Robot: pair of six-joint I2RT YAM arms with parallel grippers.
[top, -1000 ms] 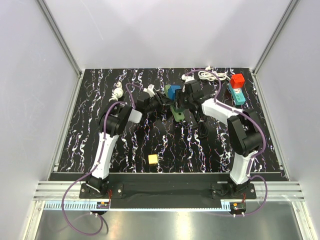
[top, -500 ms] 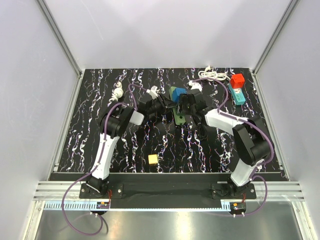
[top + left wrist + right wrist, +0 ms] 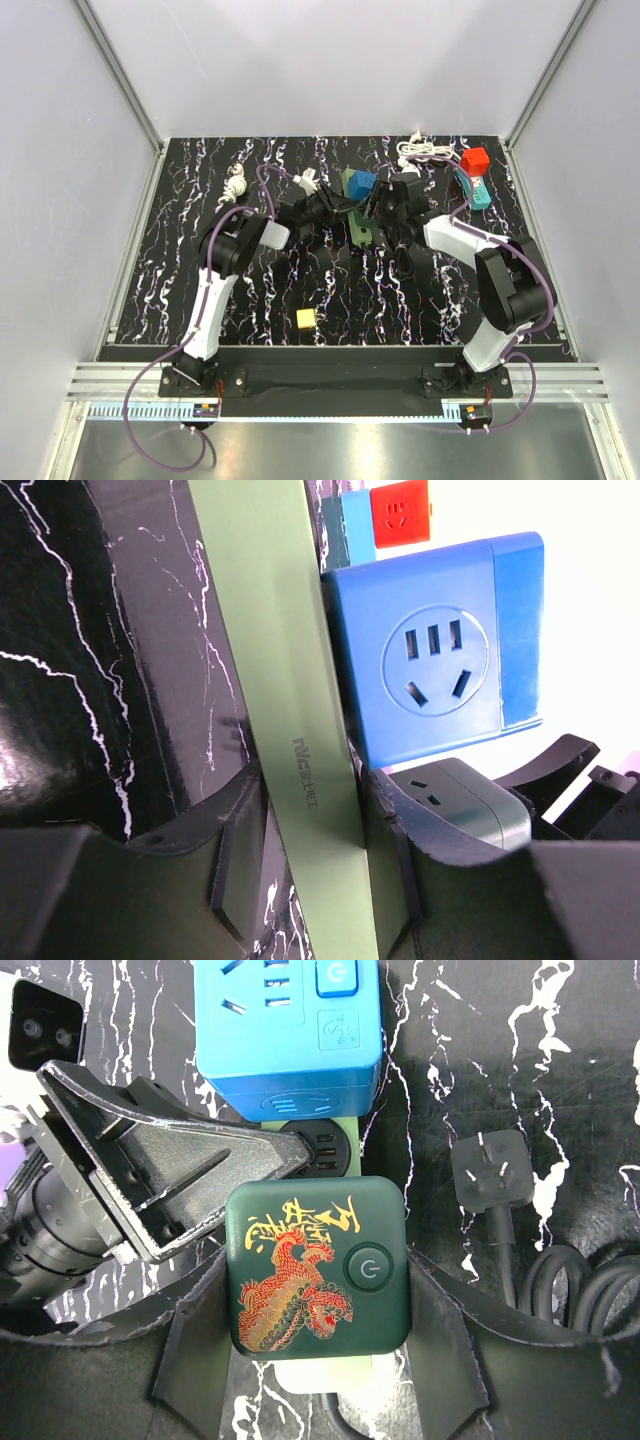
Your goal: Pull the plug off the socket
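Black marbled table (image 3: 180,290): yellow cube (image 3: 305,319), white cable (image 3: 422,150).

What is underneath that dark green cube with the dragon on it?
A pale green power strip; a good length of it shows past the edges of the dark green cube. Whatever joins them is covered.

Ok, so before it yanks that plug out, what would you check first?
1. Left gripper clamped on the green power strip to brace it: ok.
2. Right gripper straddling the dark green dragon plug, fingers against its sides: ok.
3. Dragon plug seated on the strip, not yet pulled: ok.
4. Blue adapter outside the right gripper's fingers: ok.
5. Loose black plug and its cable, lying beside the right gripper, will not snag: cannot tell.
6. Both grips firm enough for the pull: cannot tell.
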